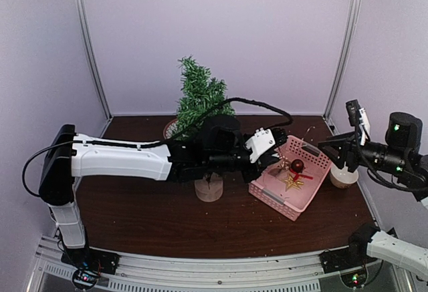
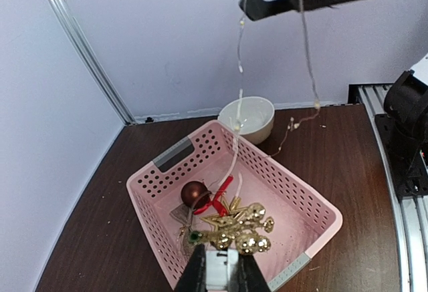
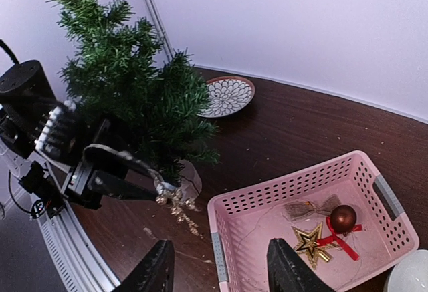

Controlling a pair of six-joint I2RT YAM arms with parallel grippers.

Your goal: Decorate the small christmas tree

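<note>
small christmas tree (image 1: 200, 98) upright, tip up, left gripper (image 2: 221, 253) pinching gold sprig (image 2: 237, 232), right gripper (image 3: 221, 252) spread, seemingly empty

No text, label, brand, number or sign could be read in any view. The pink basket (image 2: 294, 198) just ahead of the left claw (image 2: 221, 252) showed no legible marking. The small board (image 1: 85, 279), well behind that claw at the arm's foot, was too small to read.
</note>
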